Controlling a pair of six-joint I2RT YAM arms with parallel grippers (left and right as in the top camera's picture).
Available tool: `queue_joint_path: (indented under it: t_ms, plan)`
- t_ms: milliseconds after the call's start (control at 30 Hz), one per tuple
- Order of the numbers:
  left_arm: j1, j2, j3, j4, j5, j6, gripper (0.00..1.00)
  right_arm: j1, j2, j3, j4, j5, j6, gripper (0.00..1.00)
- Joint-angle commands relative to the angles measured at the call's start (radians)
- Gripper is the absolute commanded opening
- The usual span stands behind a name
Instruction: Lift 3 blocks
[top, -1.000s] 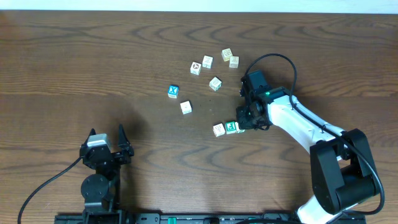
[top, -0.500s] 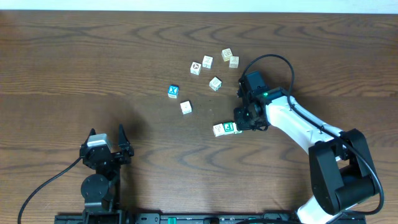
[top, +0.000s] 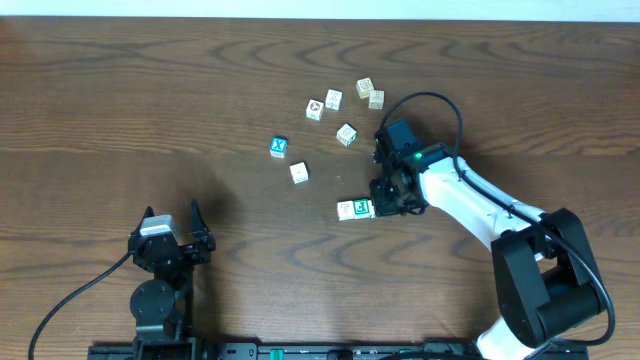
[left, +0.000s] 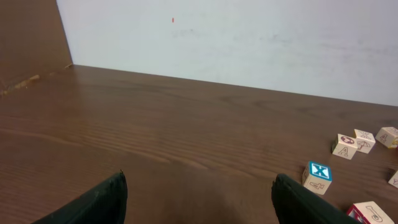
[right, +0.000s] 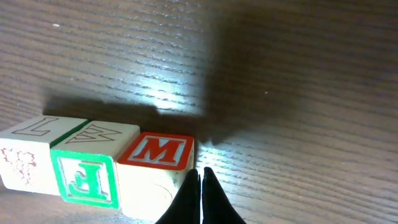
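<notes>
dark brown wood grain runs across the table (top: 120, 100) you are working over. at your far left, near the front edge, the left gripper (top: 172, 212) rests with its fingers spread wide and nothing between them.

moving right, a blue-faced cube (top: 279, 147) carries a white "x" on top. just in front of it lies a lone cream cube (top: 299, 172), whose mark is too small to read from overhead. further right and toward the back sits a loose cluster of five cream cubes (top: 333, 99). in the left wrist view one of them seems to show an "a"; the rest you cannot read.

in front of that cluster, the three blocks (right: 93, 165) lie flat on the table in a tight row, touching side to side. in the right wrist view you read them left to right:
- the l block (right: 28, 155), cream, has an outlined "l" on one face and a small reddish picture on another.
- the f block (right: 87, 177) has a green-framed green "f" and an outlined "w".
- the m block (right: 155, 155) has a red face with a white "m".

at the right end of the row, the right gripper (right: 199, 182) has its fingers pressed together. the tips sit against the m block's outer side and clamp nothing. from overhead, its body hides that end of the row.
</notes>
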Motion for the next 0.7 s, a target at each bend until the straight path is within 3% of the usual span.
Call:
queue_joint_path:
  t_ms: [0,267,433,667]
  plan:
    - [0.003,0.0,-0.016,-0.045,-0.009,-0.001,0.75,0.024,0.011,0.011,-0.003,-0.004,0.004,0.02]
    - [0.003,0.0,-0.016,-0.045,-0.009,-0.001,0.75,0.025,0.011,0.011,-0.021,0.005,0.042,0.01]
    - [0.003,0.0,-0.016,-0.045,-0.009,0.0,0.75,0.024,0.011,0.011,-0.063,0.156,0.117,0.02]
    - [0.003,0.0,-0.016,-0.045,-0.009,-0.001,0.75,0.033,0.011,0.011,-0.144,0.127,0.116,0.01]
